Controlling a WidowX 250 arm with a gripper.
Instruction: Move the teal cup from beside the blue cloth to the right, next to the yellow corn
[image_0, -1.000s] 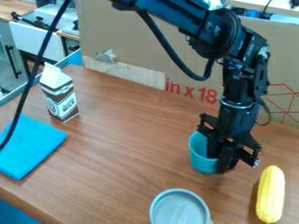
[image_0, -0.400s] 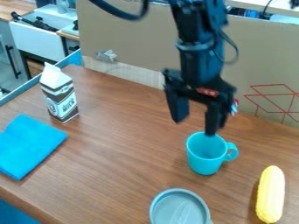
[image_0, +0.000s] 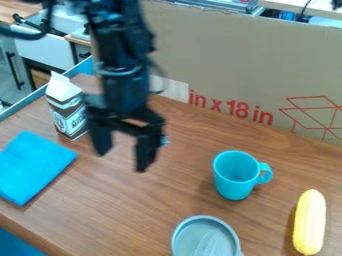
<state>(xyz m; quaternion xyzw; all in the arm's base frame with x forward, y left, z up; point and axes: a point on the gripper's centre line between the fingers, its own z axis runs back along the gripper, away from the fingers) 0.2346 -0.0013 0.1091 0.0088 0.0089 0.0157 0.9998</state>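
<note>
we see the claw (image_0: 121, 161) over the left half of the bench (image_0: 160, 205), its fingers hanging down and parted, so it stands open with a gap between the tips. the teal cup (image_0: 234, 180) sits upright well apart from it, to the right, and its handle points towards the right side of the view. between the claw and the cup we have a broad strip of wood grain, and it carries on down towards the front edge, giving us open room for moving.

the milk carton (image_0: 65, 107) stands upright by the left back edge, just behind the claw in our view, which covers part of its right side; we cannot tell how much space separates the two. the blue folded cloth (image_0: 33, 167) lies flat to the left of the claw, running out of the view at its left side, with a band of bare wood between its lower corner and the front edge of the bench.

near the bottom we find the gray round dish (image_0: 202, 240), cut off by the view's lower edge. the yellow corn (image_0: 309, 222) lies lengthwise to the right of the dish and nearer to us than the cup. along the back, the cardboard sheet (image_0: 234, 65) rises like a wall and bounds our room there.
</note>
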